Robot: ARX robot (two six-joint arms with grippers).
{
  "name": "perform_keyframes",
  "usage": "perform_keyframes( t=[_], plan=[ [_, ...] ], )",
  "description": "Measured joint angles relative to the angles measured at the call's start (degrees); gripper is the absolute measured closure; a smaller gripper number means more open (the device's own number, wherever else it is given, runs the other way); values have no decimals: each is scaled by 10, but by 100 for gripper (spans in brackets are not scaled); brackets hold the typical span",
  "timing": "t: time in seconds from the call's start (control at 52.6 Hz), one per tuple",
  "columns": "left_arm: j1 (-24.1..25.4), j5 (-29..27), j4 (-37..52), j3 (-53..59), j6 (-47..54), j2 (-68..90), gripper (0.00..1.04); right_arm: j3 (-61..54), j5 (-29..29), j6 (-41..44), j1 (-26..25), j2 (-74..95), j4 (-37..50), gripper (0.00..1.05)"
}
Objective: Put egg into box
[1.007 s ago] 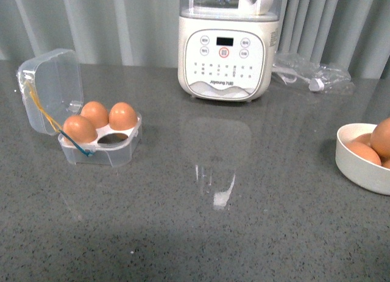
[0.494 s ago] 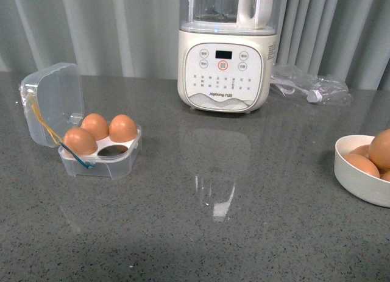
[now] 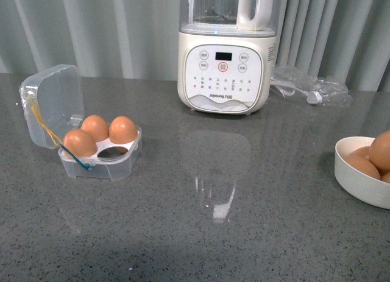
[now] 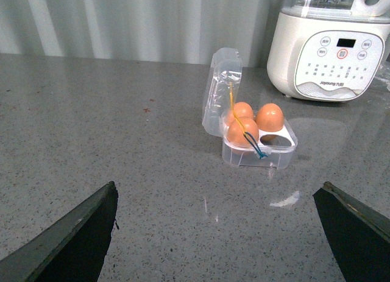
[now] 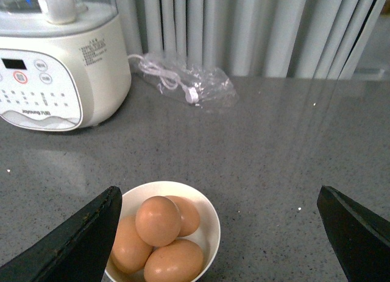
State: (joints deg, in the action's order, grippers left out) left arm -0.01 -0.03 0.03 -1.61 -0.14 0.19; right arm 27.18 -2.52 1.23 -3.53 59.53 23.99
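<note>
The grey counter (image 3: 244, 239) carries everything, with the big white blender (image 3: 224, 56) at the back. At the right edge sits the white bowl (image 3: 359, 187) heaped with brown eggs. Well apart on the left stands the box (image 3: 102, 166), its lid (image 3: 55, 102) tipped up and open, with three eggs (image 3: 94, 128) seated and the near-right slot (image 3: 113, 151) bare. Neither arm shows from the front. The right gripper (image 5: 216, 189) hangs above the bowl with its fingers spread wide and nothing between them. The left gripper (image 4: 217, 184) faces the box from well back, likewise spread and empty. So the job looks to be at the fetching step, with no egg in hand yet. The egg (image 5: 158, 220) on top of the heap seems the easiest pick. The next move calls for the right gripper to come down over it, close softly around its middle without nudging its neighbours, then carry it across to the bare slot.
</note>
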Motion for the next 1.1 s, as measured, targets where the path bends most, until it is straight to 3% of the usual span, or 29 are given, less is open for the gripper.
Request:
perform_keyframes(
  t=[0.266, 0.57, 1.102],
  plan=[
    [0, 0, 0, 0, 0, 0, 7, 104, -66, -5, -14, 169, -51, 7],
    [0, 0, 0, 0, 0, 0, 7, 115, -111, 12, -20, 232, -45, 7],
    [0, 0, 0, 0, 0, 0, 7, 128, -144, 25, -12, 297, -5, 7]
  ],
)
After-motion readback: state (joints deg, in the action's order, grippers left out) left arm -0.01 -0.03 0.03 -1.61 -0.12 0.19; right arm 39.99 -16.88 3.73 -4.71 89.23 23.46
